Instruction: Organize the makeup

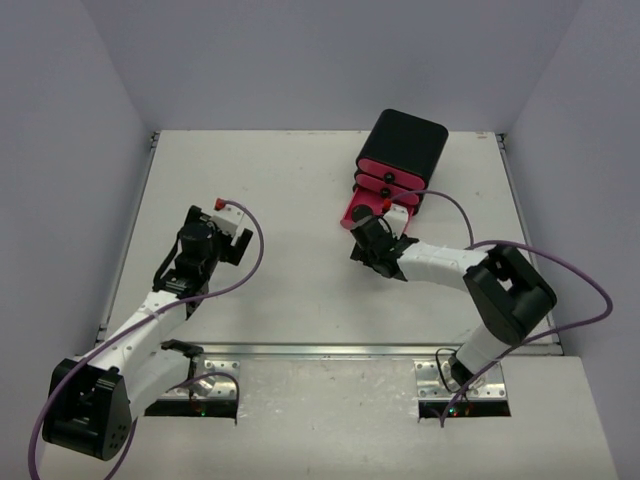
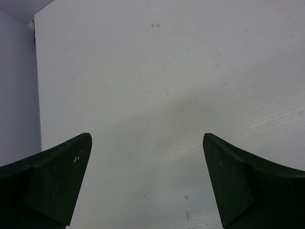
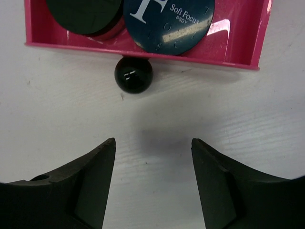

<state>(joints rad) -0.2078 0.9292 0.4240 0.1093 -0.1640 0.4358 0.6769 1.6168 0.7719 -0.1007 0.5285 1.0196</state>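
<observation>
Right tool (image 3: 153,143) spread, empty, near the drawer knob (image 3: 133,75); blue compact (image 3: 167,24) overlaps the black compact (image 3: 83,14) inside the pink drawer (image 3: 71,47) — an off-centre push could skew and jam it. Left tool (image 2: 147,138) spread.

Overhead view covers whole table (image 1: 280,200); wrist views close above it; right shares pink drawer (image 3: 238,45).
</observation>
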